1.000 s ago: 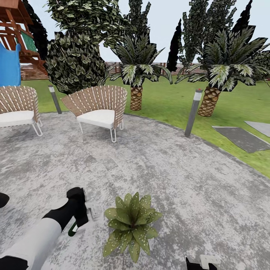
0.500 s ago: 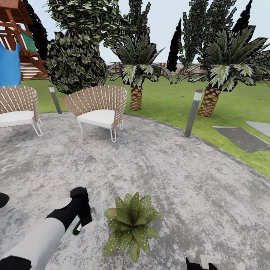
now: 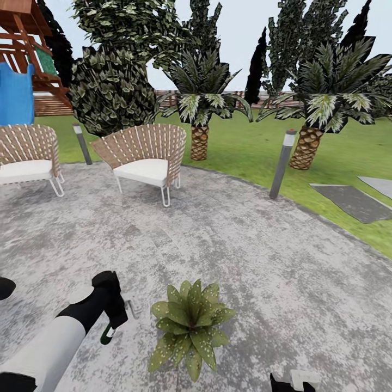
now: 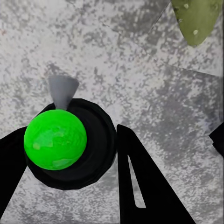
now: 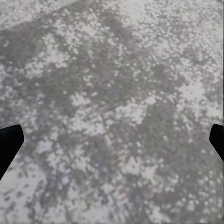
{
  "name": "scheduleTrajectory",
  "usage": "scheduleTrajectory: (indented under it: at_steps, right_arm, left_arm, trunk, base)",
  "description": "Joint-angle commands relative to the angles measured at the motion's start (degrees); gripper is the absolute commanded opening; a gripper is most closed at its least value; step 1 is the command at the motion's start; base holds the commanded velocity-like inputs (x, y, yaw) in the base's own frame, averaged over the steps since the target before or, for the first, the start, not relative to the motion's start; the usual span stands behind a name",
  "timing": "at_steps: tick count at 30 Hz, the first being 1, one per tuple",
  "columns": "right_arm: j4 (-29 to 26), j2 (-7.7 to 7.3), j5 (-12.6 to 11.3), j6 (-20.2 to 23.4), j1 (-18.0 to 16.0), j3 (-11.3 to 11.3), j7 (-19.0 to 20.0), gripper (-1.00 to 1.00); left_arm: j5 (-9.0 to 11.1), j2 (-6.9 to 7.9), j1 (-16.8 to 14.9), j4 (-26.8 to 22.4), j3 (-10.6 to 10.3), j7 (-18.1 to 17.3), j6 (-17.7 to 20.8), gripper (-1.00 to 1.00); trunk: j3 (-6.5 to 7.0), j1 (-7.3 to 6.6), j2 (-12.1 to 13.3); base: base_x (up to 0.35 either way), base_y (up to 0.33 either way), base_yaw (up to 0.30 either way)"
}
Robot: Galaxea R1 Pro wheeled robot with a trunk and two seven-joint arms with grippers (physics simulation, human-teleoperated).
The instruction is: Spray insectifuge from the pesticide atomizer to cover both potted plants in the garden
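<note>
Presently the left gripper (image 3: 117, 321) holds the atomizer (image 3: 107, 333) low over the patio (image 3: 245, 256). In the left wrist view the bottle (image 4: 56, 139) is seen end-on, a bright green round inside a dark collar, with black fingers (image 4: 140, 182) close on either side; judged gripping it. The grey nozzle (image 4: 62, 89) projects from the collar toward the stone.

Key relation: in the head view the speckled plant (image 3: 190, 325) lies at 3 o'clock from the left gripper, just beside it and not touching. One of its leaves (image 4: 196, 18) enters the left wrist view at a corner, off the nozzle's line. Judgement: the spray axis is not on the rosette; the wrist needs turning toward the plant before triggering.

The right gripper (image 3: 294, 381) sits at 4 o'clock from the plant. Its dark fingertips (image 5: 9, 142) stand wide apart over bare stone, holding nothing. The left arm is plainly the working one.

Risk: spray spent on stone.
</note>
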Motion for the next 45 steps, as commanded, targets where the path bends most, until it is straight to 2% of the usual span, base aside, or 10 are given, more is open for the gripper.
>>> scheduleTrajectory:
  at_steps: [1, 3, 8, 17, 21, 23, 24, 27, 33, 45]
  right_arm:
    - [0.06, -0.06, 0.64, -0.2, -0.04, -0.46, -0.02, 1.0]
    - [0.06, -0.1, 0.64, -0.21, -0.04, -0.4, -0.01, 1.0]
    - [-0.06, -0.02, 0.58, -0.21, -0.04, -0.46, -0.09, 1.0]
    - [-0.07, -0.02, 0.58, -0.2, -0.04, -0.41, -0.18, 1.0]
    - [-0.05, -0.02, 0.58, -0.2, -0.04, -0.38, -0.18, 1.0]
    - [-0.04, -0.01, 0.58, -0.2, -0.04, -0.38, -0.18, 1.0]
    - [-0.03, 0.04, 0.58, -0.2, -0.04, -0.38, -0.18, 1.0]
    - [-0.02, 0.06, 0.58, -0.2, -0.04, -0.38, -0.18, 1.0]
    - [-0.03, 0.07, 0.58, -0.2, -0.04, -0.38, -0.18, 1.0]
    - [-0.02, 0.07, 0.58, -0.21, -0.04, -0.38, -0.18, 1.0]
  left_arm:
    - [-0.2, 0.01, -0.04, -0.12, -0.37, -0.33, 0.61, -1.0]
    - [-0.32, -0.01, -0.2, -0.13, -0.62, -1.0, 0.74, -1.0]
    - [-0.99, 0.03, -0.58, -0.27, -0.81, -9.81, 0.79, -1.0]
    - [-1.12, 0.59, -0.94, -4.09, -0.85, -12.7, 0.48, -1.0]
    - [-1.37, 0.54, -3.67, -4.5, -0.94, -17.29, 0.71, -1.0]
    - [-3.47, 0.22, -4.55, -4.53, -0.91, -18.78, 0.81, -1.0]
    - [-6.08, 0.01, -4.74, -4.56, -0.89, -19.75, 0.85, -1.0]
    - [-9.83, -0.1, -4.91, -6.76, -0.86, -23.49, 0.87, -1.0]
    - [-15.22, -1.0, -4.92, -11.24, -0.89, -23.53, 0.87, -1.0]
    - [-16.14, -2.69, -4.96, -11.31, -0.99, -23.53, 0.67, -1.0]
  trunk:
    - [-0.05, -0.01, -0.02]
    - [-0.05, -0.01, -0.02]
    - [-0.05, -0.01, -0.02]
    - [-0.05, -0.01, -0.02]
    - [-0.05, -0.01, -0.02]
    - [-0.05, -0.01, -0.02]
    - [-0.05, -0.01, -0.02]
    - [-0.05, -0.01, -0.02]
    - [-0.05, -0.01, -0.02]
    - [-0.05, -0.01, -0.02]
  base:
    - [0.0, -0.047, 0.019]
    - [0.0, -0.017, 0.007]
    - [0.0, -0.002, 0.001]
    - [0.0, 0.0, 0.0]
    - [0.0, -0.016, 0.0]
    - [0.0, -0.192, 0.0]
    - [-0.031, -0.25, 0.0]
    - [-0.082, -0.263, 0.0]
    - [-0.068, -0.272, 0.0]
    - [-0.001, -0.125, 0.066]
